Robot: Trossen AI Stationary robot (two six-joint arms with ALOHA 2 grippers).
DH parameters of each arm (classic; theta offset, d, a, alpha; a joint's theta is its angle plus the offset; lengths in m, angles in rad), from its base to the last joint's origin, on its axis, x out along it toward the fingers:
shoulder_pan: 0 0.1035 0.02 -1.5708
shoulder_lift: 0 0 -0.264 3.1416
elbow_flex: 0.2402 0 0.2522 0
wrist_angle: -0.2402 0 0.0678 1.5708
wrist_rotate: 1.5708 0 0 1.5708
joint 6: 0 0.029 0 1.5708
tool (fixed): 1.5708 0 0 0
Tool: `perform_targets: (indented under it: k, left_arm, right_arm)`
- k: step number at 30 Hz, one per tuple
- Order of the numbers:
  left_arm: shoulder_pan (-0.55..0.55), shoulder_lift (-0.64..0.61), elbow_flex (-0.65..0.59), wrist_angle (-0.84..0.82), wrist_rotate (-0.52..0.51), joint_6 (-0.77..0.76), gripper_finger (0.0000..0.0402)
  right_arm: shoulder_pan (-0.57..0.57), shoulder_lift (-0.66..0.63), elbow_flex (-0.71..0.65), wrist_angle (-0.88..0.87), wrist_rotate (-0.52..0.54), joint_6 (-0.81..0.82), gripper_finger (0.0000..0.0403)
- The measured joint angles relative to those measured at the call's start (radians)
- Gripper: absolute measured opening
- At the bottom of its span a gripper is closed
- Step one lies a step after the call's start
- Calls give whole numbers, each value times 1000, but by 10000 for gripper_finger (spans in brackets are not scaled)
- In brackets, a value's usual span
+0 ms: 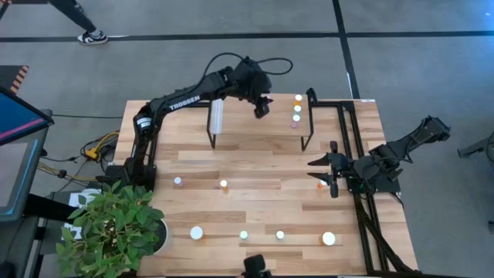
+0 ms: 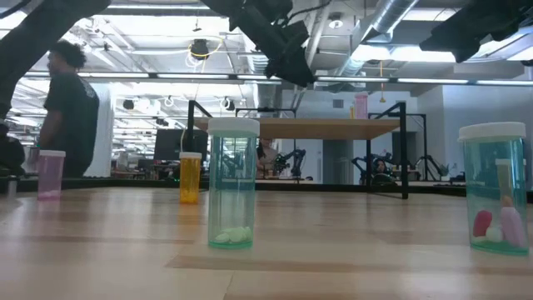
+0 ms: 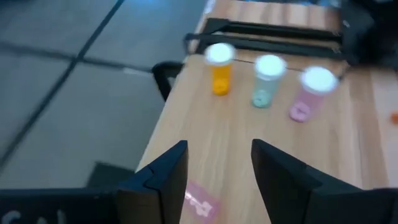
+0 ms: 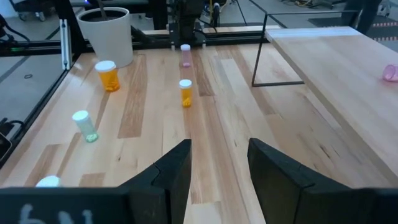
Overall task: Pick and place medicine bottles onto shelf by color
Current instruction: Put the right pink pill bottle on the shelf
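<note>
The shelf [image 1: 255, 127] stands at the table's far side. At its right end stand an orange bottle [image 3: 221, 70], a green one [image 3: 266, 79] and a pink one [image 3: 309, 93], in a row. My left gripper [image 1: 262, 108] hovers open above the shelf's middle [image 2: 316, 127]. A pink bottle [image 3: 200, 203] lies on its side on the shelf below the gap between the fingers; it also shows in the right wrist view [image 4: 390, 73]. My right gripper [image 1: 328, 174] waits open at the table's right side, high over the wood. More bottles stand on the table: pink [image 1: 178, 181], orange [image 1: 224, 184], green [image 1: 244, 235].
A potted plant [image 1: 116, 224] fills the table's near left corner. Further bottles stand along the near edge [image 1: 197, 232], [image 1: 280, 235], [image 1: 329, 239]. A small orange thing [image 1: 321, 184] sits beside my right gripper. A black frame [image 1: 347, 131] runs along the right edge. A person [image 2: 71, 108] stands behind the table.
</note>
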Motion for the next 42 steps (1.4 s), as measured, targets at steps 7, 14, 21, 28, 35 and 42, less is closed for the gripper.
perform_targets:
  k: [7, 14, 21, 28, 35, 42]
  left_arm:
    - [-13, 21, 1, 5, -146, -139, 221]
    - [5, 91, 0, -12, -150, -186, 276]
    - [11, 87, 0, -24, -178, -242, 275]
    - [8, 127, -2, -59, -164, -249, 255]
    - [10, 159, -1, -35, -168, -244, 239]
    - [11, 157, -1, -19, -176, -243, 195]
  right_arm:
    - [0, 0, 0, 11, 0, 0, 177]
    - [0, 0, 0, 11, 0, 1, 177]
    - [0, 0, -1, 5, 0, 0, 177]
    - [0, 0, -1, 7, 0, 2, 177]
    - [0, 0, -1, 6, -2, 2, 177]
    - [0, 0, -1, 3, -3, 2, 177]
